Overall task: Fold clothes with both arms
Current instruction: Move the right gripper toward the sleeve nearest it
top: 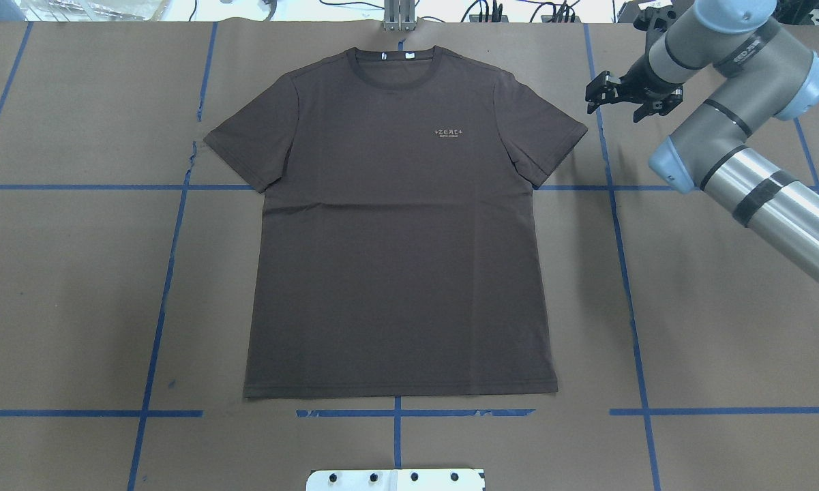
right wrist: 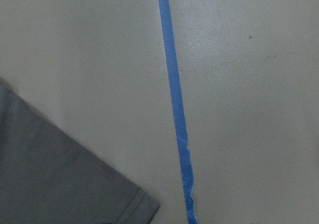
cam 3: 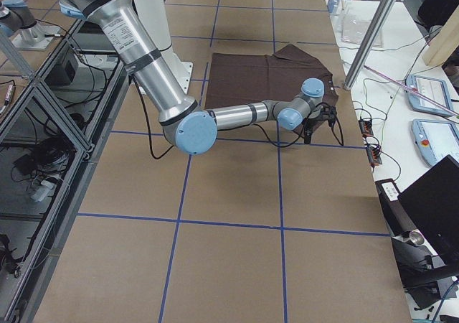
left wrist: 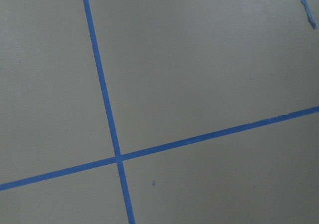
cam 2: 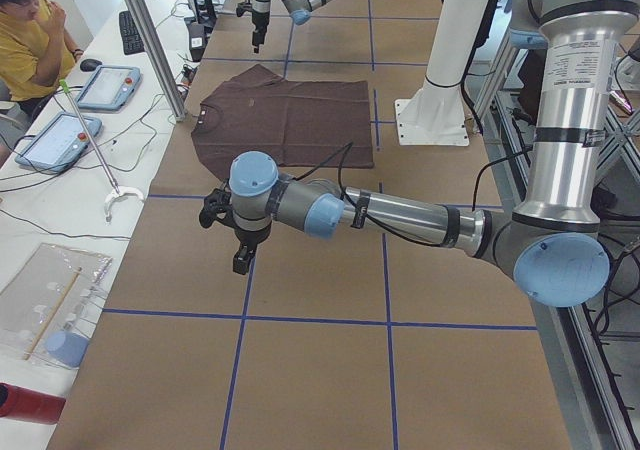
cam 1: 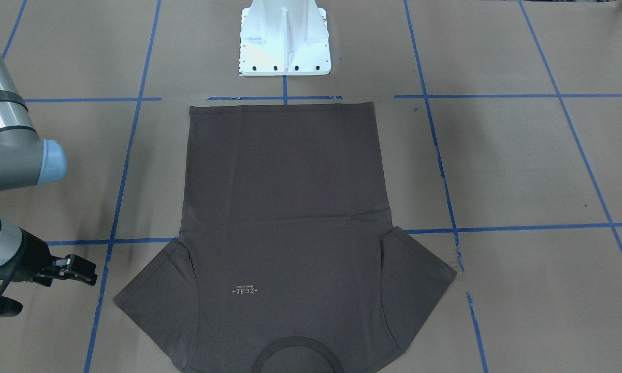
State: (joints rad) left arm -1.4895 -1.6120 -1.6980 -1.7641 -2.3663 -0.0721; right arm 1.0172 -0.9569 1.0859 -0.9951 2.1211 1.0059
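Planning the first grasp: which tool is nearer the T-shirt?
Right. The right tool hovers just beside the T-shirt's sleeve; the left tool hangs over bare paper, well away from it.

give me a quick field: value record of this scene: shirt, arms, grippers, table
shirt: dark T-shirt, flat, front up, unfolded, both sleeves spread
collar: at the table's far edge from the robot
right gripper: above bare table just off the shirt's sleeve, holding nothing, fingers apart
left gripper: seen only from the side, over bare table well away from the shirt; fingers apart
table: brown paper cover with blue tape grid
fold progress: none yet
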